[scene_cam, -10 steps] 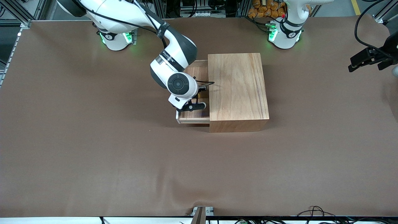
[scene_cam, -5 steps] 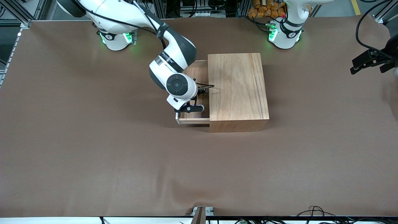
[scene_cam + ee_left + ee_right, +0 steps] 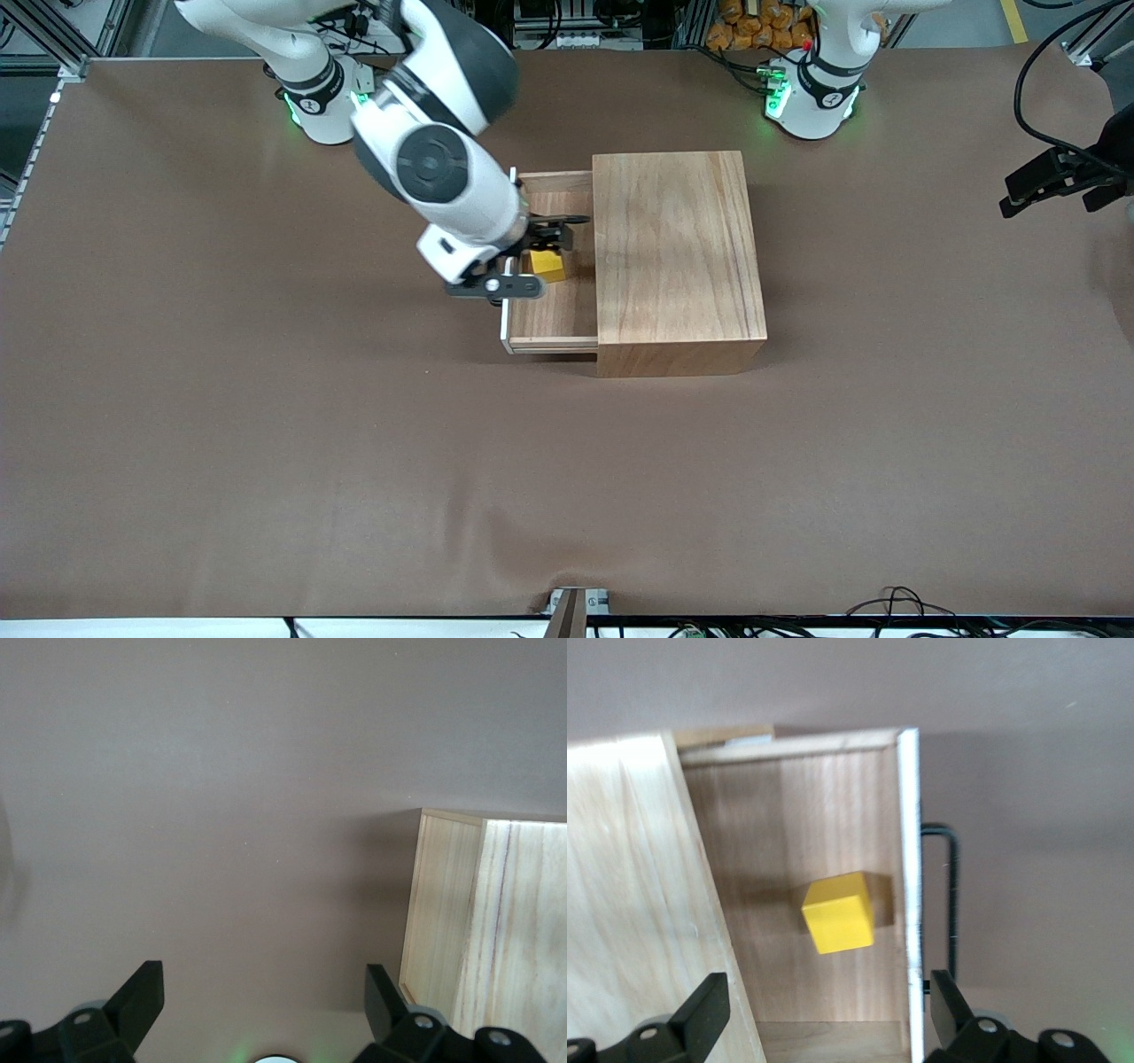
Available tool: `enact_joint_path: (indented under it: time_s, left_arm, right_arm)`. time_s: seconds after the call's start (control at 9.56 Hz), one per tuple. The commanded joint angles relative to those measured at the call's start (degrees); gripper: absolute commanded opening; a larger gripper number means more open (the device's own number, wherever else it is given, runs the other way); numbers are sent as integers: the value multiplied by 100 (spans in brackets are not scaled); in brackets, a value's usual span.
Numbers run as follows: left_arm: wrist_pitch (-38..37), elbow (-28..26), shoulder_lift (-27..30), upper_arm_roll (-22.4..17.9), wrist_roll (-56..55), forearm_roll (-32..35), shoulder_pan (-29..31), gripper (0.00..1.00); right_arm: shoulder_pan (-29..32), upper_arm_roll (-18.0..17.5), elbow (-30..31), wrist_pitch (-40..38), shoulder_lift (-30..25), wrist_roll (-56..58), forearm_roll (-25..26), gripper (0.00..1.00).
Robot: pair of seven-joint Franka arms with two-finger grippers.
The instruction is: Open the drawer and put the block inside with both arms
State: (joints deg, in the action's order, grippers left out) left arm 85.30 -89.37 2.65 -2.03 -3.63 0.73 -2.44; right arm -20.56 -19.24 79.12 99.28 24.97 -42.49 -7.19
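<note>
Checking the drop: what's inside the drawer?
The block lies alone on the drawer floor, near the front panel. The part inside the box is covered. Right gripper hangs open above it.

On my front feed, a brown table cover (image 3: 266, 461) fills nearly everything I see, creased faintly toward six o'clock. At six o'clock a small metal bracket (image 3: 572, 606) sits on the cover's edge, and loose black cables (image 3: 895, 604) lie tangled at about five. At twelve o'clock, past the cover's edge, I make out a heap of orange items (image 3: 753, 27). Aluminium framing (image 3: 44, 40) crosses the eleven o'clock corner, and a yellow floor stripe (image 3: 1014, 19) shows at one.
</note>
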Motion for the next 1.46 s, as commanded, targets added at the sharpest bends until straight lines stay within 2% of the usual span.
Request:
enact_joint_path:
  time_s: [0.0, 0.21, 0.31, 0.42, 0.52, 0.63, 0.94, 1.05, 1.25, 1.36]
  left_arm:
    - [30, -37, 42, 27, 247, -46, 33, 100]
    - [30, -36, 16, 9, 318, -125, 33, 100]
    - [30, -36, 16, 9, 319, -126, 42, 100]
    - [30, -36, 16, 18, 319, -134, 68, 100]
    - [30, -19, 7, 35, 319, -152, 147, 100]
    - [30, 16, -10, 36, 327, -161, 139, 100]
    - [13, 34, -63, 53, 310, -143, 112, 100]
    - [-5, 34, -63, 53, 310, -152, 112, 100]
    - [-14, 34, -63, 53, 310, -161, 112, 100]
    - [-14, 51, -63, 53, 310, -152, 121, 100]
  right_arm:
    - [717, -45, 165, -336, -342, 954, 147, 100]
    - [1402, -54, 226, -829, -824, 2256, 848, 100]
    - [1754, -36, 357, -857, -1157, 2802, 877, 100]
    - [1905, 181, 576, -875, -1552, 3312, 929, 100]
    - [1837, 732, 770, -945, -1930, 3865, 921, 100]
    - [1845, 1059, 876, -1085, -2169, 4341, 921, 100]
    - [1845, 1904, 859, -1709, -2574, 4826, 807, 100]
    - [1871, 2072, 868, -1771, -2671, 5098, 807, 100]
    - [1985, 2117, 877, -1955, -2812, 5119, 746, 100]
    - [2073, 2143, 886, -2000, -2865, 5058, 467, 100]
